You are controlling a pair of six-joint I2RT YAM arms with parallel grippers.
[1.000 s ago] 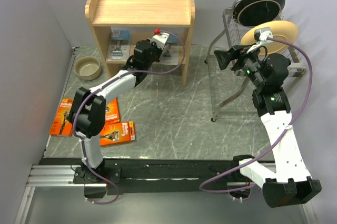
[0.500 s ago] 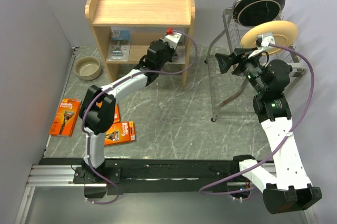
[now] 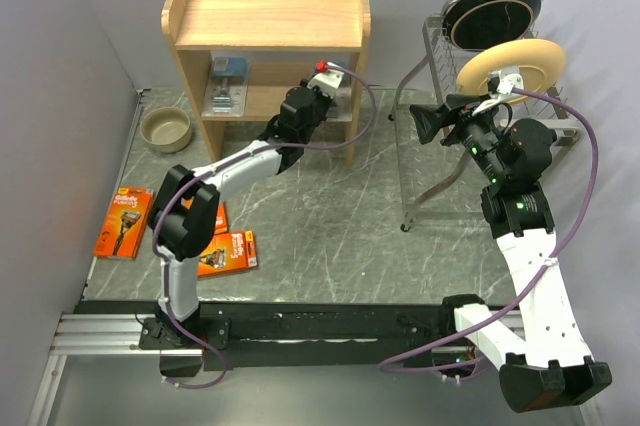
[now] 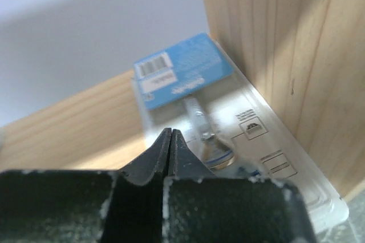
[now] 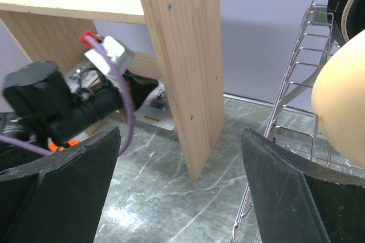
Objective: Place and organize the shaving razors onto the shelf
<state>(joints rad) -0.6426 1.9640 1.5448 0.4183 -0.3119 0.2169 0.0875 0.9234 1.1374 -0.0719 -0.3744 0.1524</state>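
Lying orange packs: three on the table, 7 o'clock of shelf.
First blister pack: lower board, left end.
Left gripper: clenched, empty; second blister pack just beyond, 1 o'clock, against the side panel.
Right gripper: spread wide, 3 o'clock of shelf.

Count: 3 orange razor packs, 2 blister packs, 1 shelf, 1 bowl, 1 dish rack, 2 plates.
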